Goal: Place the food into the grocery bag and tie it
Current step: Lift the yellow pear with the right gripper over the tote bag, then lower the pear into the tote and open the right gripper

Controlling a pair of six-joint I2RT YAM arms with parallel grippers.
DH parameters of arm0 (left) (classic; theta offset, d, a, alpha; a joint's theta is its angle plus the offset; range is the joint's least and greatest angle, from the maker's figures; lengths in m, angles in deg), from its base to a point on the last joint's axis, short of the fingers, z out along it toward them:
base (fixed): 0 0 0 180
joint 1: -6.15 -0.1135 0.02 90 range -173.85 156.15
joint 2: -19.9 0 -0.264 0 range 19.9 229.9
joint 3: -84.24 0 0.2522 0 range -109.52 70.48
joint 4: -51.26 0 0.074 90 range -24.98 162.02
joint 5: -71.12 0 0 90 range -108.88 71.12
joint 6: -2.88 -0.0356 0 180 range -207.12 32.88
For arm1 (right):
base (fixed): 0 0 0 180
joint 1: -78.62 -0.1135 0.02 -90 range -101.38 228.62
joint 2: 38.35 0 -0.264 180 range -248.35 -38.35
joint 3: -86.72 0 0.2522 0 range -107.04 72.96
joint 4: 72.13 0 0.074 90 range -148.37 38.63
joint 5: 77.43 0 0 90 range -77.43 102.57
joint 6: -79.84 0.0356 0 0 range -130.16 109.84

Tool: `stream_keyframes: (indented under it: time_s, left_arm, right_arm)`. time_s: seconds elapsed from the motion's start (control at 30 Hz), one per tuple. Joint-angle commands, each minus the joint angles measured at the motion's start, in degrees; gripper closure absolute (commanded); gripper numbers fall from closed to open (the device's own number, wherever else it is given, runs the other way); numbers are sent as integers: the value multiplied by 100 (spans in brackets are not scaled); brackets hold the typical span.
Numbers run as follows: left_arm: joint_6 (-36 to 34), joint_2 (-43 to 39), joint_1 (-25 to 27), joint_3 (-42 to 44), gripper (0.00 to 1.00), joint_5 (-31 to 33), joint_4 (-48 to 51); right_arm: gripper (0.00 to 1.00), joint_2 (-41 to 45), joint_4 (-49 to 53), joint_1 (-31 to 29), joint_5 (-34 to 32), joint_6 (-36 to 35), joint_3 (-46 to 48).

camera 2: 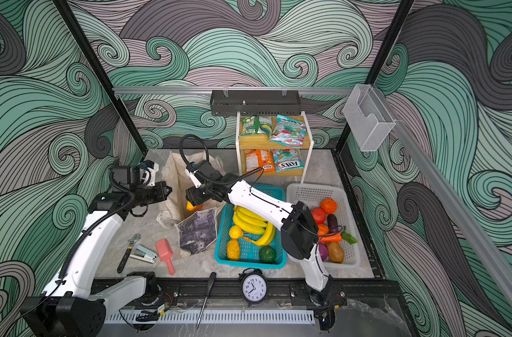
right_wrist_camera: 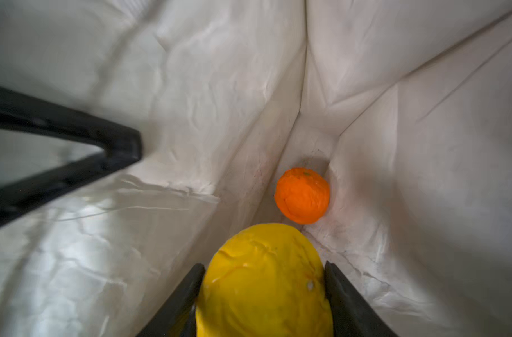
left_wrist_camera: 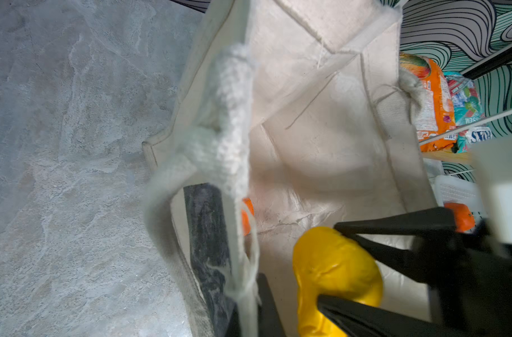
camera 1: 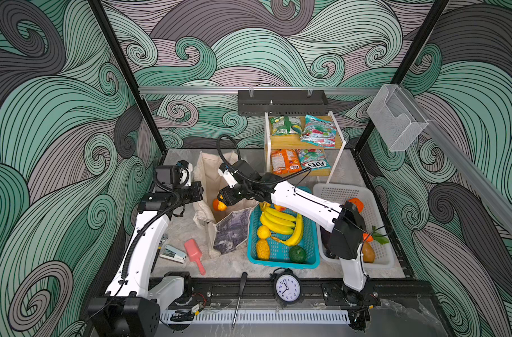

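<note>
Yellow toy fruit (right_wrist_camera: 263, 291) held inside the beige canvas tote (camera 1: 204, 181)
My right gripper (right_wrist_camera: 263, 267) clamps it above a round orange (right_wrist_camera: 302, 195) on the tote floor; my left gripper (camera 1: 200, 189) pinches the tote's left rim

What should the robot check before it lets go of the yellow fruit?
1. The yellow fruit is gripped on both sides by the right gripper: ok.
2. The fruit is inside the tote bag, between its walls: ok.
3. The left gripper is shut on the bag's rim, holding the mouth open: ok.
4. There is bare room on the bag's bottom beside the orange: ok.
5. How far the fruit would fall: less than the bag's depth.
</note>
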Motion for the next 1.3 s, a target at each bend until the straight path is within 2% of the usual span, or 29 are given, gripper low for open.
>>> stream_keyframes:
  time_s: [0.0, 0.17, 0.23, 0.33, 0.5, 0.77, 1.03, 1.17, 1.27]
  left_arm:
    - [-82, -16, 42, -21, 100, -5, 2]
    - [-72, -7, 41, -21, 100, -22, 16]
    - [-86, -16, 42, -13, 100, -23, -5]
    - [-88, 23, 41, -21, 100, 14, 13]
    - [-59, 54, 42, -3, 100, -103, -13]
    - [-66, 62, 41, -2, 100, -41, -10]
    - [-49, 54, 41, 14, 100, -50, -26]
    - [-50, 45, 41, 14, 100, -23, -24]
    - [-52, 36, 41, 14, 100, -19, -26]
  right_arm:
    - [40, -257, 101, -28, 311, 224, -208]
    - [41, -803, 46, -43, -84, 295, -467]
    - [41, -872, -211, -63, -349, 398, -308]
    - [41, -974, -631, -76, -372, 516, -92]
    - [41, -1420, -615, -166, -517, 573, -504]
    - [41, -2279, -664, -221, -1173, 908, -926]
    - [30, -2592, -578, -223, -1218, 978, -972]
    - [29, -2547, -603, -218, -1240, 987, -890]
    - [18, -2437, -535, -221, -1238, 980, -898]
